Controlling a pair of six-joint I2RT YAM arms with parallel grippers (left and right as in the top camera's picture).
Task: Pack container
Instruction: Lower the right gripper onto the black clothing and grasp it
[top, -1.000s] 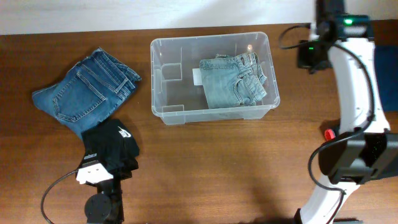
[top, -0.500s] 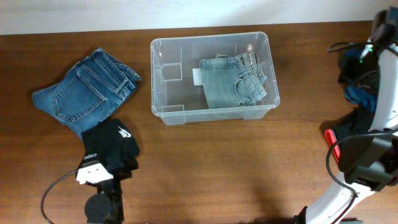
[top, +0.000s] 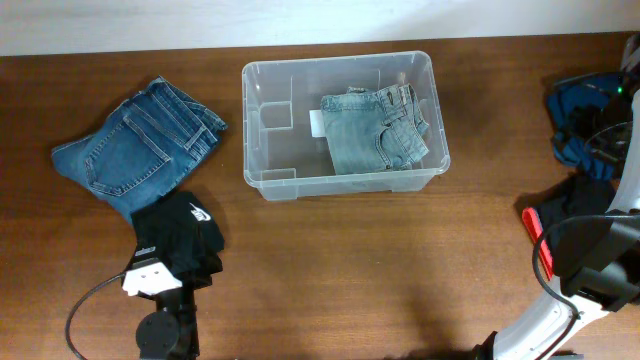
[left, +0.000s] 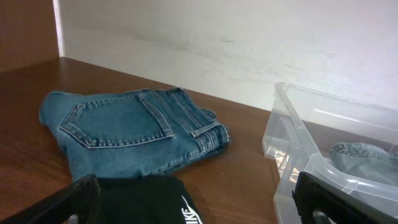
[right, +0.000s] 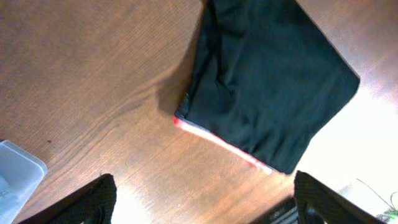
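Clear glossy plastic container (top: 265, 150), denim jeans (top: 135, 150) (faded), grained wood table (top: 350, 270)

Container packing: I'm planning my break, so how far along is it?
Done: one pair of folded light jeans lies in the container. In hand: nothing; the left gripper and right gripper are both open, the right above a black red-trimmed garment on the table. To do: that garment, the blue garment near it, the dark jeans and the black logo garment.
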